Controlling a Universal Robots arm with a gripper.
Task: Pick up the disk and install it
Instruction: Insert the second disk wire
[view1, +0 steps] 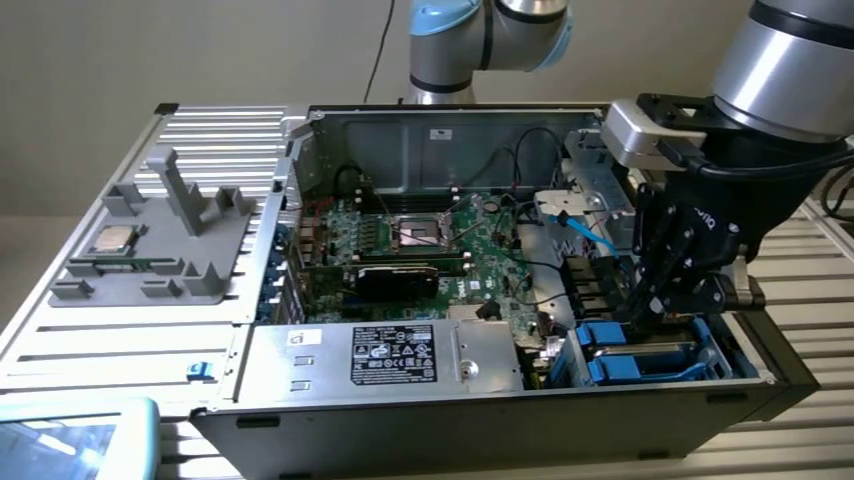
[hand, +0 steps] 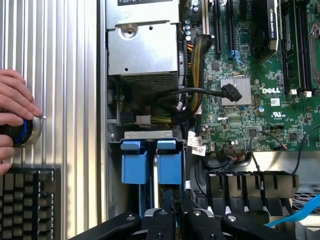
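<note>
Blue-framed disk (hand: 150, 167) in bay; person's hand (hand: 15, 107) beside case.

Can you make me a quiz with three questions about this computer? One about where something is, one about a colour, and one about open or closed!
1. Where is the gripper?
A) inside a drawer
B) down at the drive bay
C) up by the ceiling

2. What colour are the drive frames?
A) red
B) blue
C) yellow

3. How is the computer case?
A) open
B) closed
C) wrapped up

Answers: 1 B, it hangs right over the bay in the case's corner. 2 B, both frames are bright blue. 3 A, the motherboard shows inside.
</note>
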